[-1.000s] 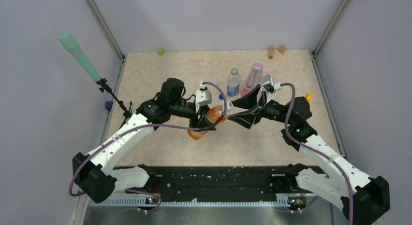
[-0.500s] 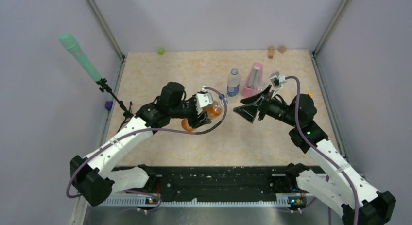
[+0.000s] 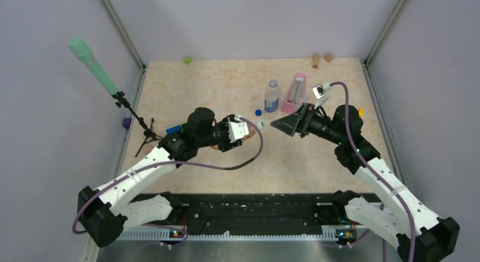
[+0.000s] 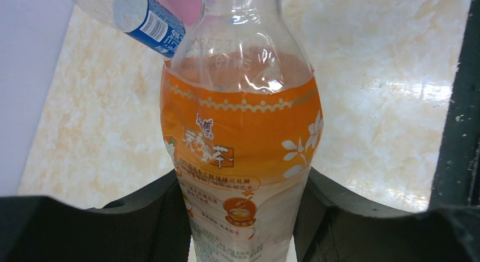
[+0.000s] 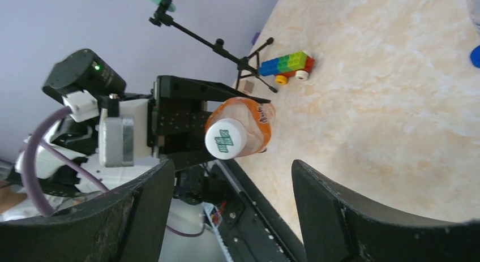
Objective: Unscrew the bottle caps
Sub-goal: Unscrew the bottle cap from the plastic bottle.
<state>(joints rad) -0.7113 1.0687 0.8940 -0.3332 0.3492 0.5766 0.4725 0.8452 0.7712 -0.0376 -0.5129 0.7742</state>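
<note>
Clamped orange-tinted bottle mid-body in left gripper, fingers clenched on it, held sideways over table. Showed white cap on its neck, not yet unscrewed. Spotted dark blue cap loose beside upright blue-label bottle; judged one done. Aimed right gripper at white cap, fingers spread wide, not touching.

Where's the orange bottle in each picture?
Top external: orange bottle is mid-table, mostly hidden in the left hand.
Left wrist: it fills the centre, gripped low down.
Right wrist: it sits near the centre, white cap facing the camera.
Shared landmark: the left hand holding it.
</note>
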